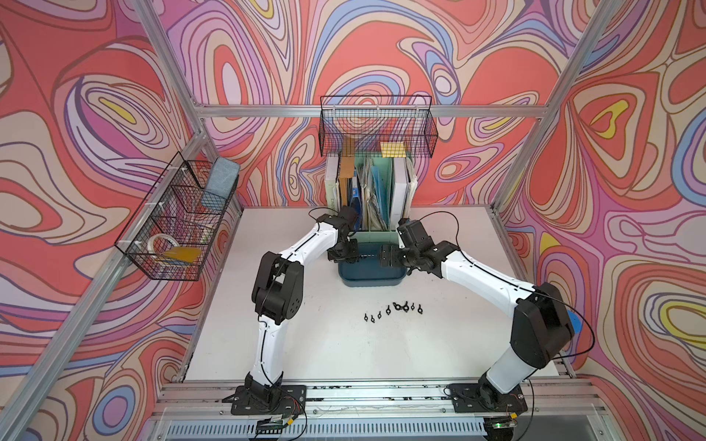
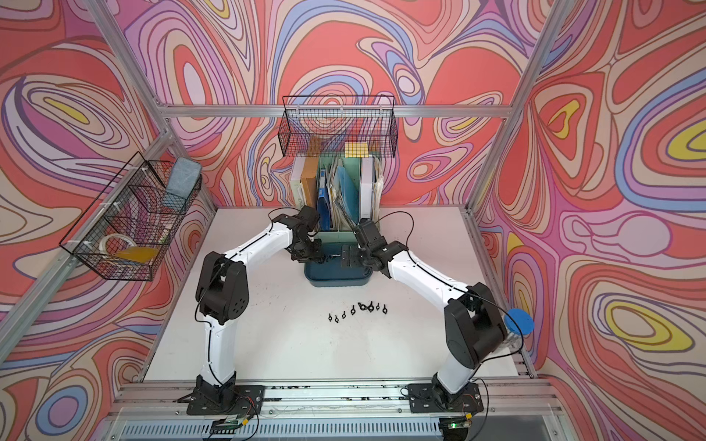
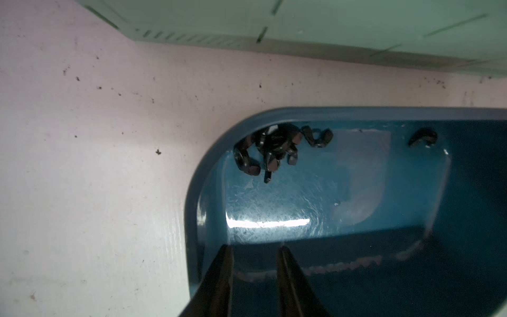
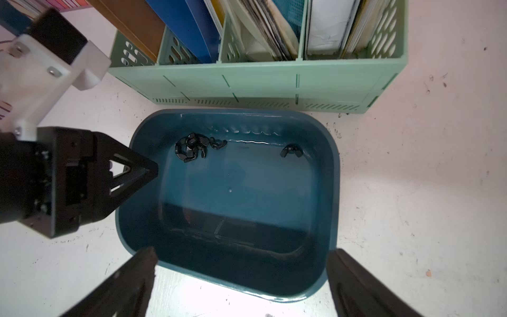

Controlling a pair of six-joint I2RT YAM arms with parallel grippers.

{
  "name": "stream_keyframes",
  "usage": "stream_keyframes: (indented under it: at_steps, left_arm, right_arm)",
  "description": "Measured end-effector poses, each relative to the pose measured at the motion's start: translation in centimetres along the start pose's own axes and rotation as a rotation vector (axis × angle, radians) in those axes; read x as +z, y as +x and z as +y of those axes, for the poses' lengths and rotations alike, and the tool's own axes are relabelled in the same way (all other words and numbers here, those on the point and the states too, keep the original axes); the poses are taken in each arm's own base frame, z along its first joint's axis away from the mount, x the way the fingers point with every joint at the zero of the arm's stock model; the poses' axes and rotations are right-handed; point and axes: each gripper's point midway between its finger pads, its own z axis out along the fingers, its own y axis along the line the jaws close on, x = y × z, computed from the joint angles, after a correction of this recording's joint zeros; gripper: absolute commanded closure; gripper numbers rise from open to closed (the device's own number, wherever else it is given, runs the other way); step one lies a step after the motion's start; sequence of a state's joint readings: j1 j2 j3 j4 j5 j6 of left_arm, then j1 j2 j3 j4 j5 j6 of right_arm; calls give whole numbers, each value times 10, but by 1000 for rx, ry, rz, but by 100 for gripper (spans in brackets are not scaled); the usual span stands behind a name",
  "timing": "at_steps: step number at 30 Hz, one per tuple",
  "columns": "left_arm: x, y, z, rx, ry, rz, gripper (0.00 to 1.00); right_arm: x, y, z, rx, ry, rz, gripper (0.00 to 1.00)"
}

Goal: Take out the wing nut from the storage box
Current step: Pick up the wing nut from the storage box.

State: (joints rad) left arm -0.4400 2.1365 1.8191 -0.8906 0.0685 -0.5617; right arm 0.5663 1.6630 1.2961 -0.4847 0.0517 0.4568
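Left gripper (image 3: 255, 247) stands narrow and empty at the rim of the box (image 4: 333, 175); right gripper (image 4: 244, 251) gapes, empty; wing nuts (image 4: 192, 146) clump in the corner by the holder (image 4: 263, 82); a pinch there may lift several, or jam against the wall.

Left arm (image 1: 263, 343) and right arm (image 1: 512, 362): links are covered in white shells split by a thin black seam, and joints are housed in bulky black casings. Thin black cables (image 1: 593, 336) are looped well behind the fingers. Black base plates (image 1: 296, 393) are bolted down farthest from the fingers. Left gripper (image 3: 255, 248): black tapered fingers with triangular cut-outs in the sides. Just behind them a white mount (image 4: 41, 68) with silver screws (image 4: 53, 72) is fitted. Right gripper (image 4: 243, 251): black wedge-shaped fingers.
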Motion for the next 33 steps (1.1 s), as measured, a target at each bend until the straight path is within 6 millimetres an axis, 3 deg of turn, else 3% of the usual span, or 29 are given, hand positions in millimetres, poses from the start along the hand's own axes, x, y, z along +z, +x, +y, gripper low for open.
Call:
stream_keyframes:
  at_steps: [8,22,33]
  left_arm:
    - [18,-12,4,-5,-59,-7,70]
    - [43,-16,6,11,-133,3,72]
    - [45,-21,9,13,-165,-9,74]
  right_arm:
    - [-2,1,-1,5,-1,-3,2]
    - [-2,3,-2,4,3,3,2]
    - [-2,3,-2,7,3,3,2]
